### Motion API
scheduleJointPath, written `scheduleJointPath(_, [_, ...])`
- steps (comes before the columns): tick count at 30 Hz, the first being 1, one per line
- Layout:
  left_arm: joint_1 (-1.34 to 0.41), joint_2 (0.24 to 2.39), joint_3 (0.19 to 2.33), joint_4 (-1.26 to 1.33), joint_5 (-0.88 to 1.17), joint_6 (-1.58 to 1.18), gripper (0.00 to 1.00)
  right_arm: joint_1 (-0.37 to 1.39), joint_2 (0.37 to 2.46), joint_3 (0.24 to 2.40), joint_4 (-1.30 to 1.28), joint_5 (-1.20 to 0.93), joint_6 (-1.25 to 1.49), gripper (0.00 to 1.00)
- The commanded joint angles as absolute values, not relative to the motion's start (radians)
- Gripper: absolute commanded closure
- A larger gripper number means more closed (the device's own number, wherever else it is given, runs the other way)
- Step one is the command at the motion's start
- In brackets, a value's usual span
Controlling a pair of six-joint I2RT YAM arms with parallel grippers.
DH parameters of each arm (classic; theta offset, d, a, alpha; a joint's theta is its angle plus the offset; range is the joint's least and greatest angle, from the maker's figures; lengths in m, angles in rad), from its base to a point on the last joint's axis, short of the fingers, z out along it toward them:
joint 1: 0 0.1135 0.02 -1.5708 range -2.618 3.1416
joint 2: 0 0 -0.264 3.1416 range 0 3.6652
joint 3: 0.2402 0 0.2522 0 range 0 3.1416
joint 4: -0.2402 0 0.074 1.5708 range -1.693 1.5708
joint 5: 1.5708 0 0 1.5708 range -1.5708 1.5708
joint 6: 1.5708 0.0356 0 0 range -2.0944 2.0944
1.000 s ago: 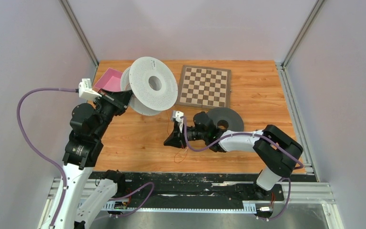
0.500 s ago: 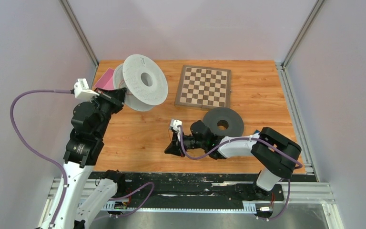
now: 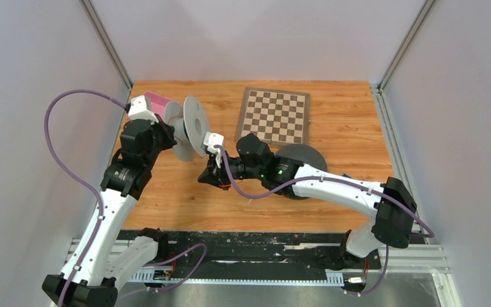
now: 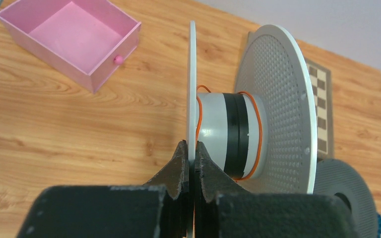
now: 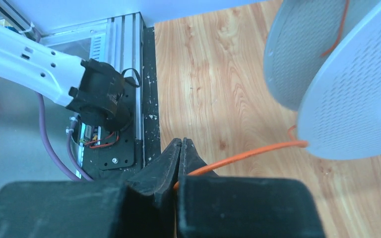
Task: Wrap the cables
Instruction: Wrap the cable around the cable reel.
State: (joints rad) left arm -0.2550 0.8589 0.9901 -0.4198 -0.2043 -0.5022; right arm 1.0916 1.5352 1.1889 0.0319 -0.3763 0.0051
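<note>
A white perforated spool [image 3: 195, 125] hangs edge-on above the table's left back part. My left gripper [image 3: 178, 132] is shut on its near thin flange [image 4: 192, 89], the jaws pinching the rim from both sides. An orange cable [image 4: 261, 134] loops loosely round the spool's grey and black hub [image 4: 228, 134]. In the right wrist view the orange cable [image 5: 248, 154] runs from behind the spool's flange [image 5: 357, 99] into my right gripper [image 5: 181, 143], which is shut on it. From above, the right gripper [image 3: 206, 179] sits just below and right of the spool.
An open pink box [image 3: 158, 101] stands behind the spool at the back left. A chessboard [image 3: 275, 115] lies at the back centre. A black spool [image 3: 310, 155] lies flat in front of it, partly under my right arm. The black front rail [image 5: 146, 99] edges the table.
The left arm has swung the white spool from face-on to edge-on. The right gripper has moved up and left toward the spool, pulling the orange cable off the table.
</note>
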Motion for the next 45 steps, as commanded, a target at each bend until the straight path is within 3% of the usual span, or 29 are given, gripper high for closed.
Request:
scheduleJointPath(1, [-0.283, 0.865, 1.002, -0.36, -0.217, -0.414, 1.0, 1.089, 1.529, 1.311, -0.106, -0.384, -0.031, 1.0])
scheduleJointPath(15, [-0.345, 0.864, 0.945, -0.365, 0.0, -0.164, 1.0, 0.993, 1.639, 1.554, -0.154, -0.399, -0.145, 1.0])
scheduleJointPath(25, [-0.347, 0.79, 0.906, -0.406, 0.319, 0.078, 1.0, 0.882, 1.615, 1.487, -0.18, -0.456, -0.295, 1.0])
scheduleJointPath(35, [-0.356, 0.758, 0.961, -0.533, 0.393, 0.292, 1.0, 0.777, 1.514, 1.397, -0.22, -0.583, -0.391, 1.0])
scheduleJointPath(45, [-0.356, 0.783, 1.058, -0.618, 0.613, 0.269, 1.0, 0.746, 1.477, 1.269, -0.232, -0.508, -0.47, 1.0])
